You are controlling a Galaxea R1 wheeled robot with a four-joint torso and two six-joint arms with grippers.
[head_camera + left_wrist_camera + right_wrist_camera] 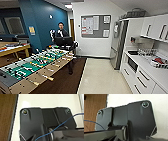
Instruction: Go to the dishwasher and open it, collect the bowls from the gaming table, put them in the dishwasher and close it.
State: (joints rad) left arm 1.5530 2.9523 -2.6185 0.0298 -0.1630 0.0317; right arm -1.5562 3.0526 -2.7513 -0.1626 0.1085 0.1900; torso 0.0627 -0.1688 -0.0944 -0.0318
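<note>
Head view: a foosball table (pixel 32 66), cut off at the frame's edge, stands across the pale floor (pixel 100 77) from the white worktop (pixel 150 66), where a wire rack (pixel 158 62) holds blurred items. A person (pixel 60 31) stands beyond the foosball table. Wrist views: neither gripper's state can be told; brown carpet (pixel 6 116) borders the floor.

A teal-blue wall (pixel 42 20) is running along the left, meeting a white wall (pixel 100 47) that is carrying a grey notice board (pixel 95 26) with white and red papers. The foosball table (pixel 32 66) is showing a green field with white lines inside a pale wooden frame. The floor (pixel 100 77) is lying pale cream beside a dark brown strip (pixel 65 80). White cabinets (pixel 145 77) are lining the right, with dark handles. A person (pixel 60 31) is wearing dark clothing.
</note>
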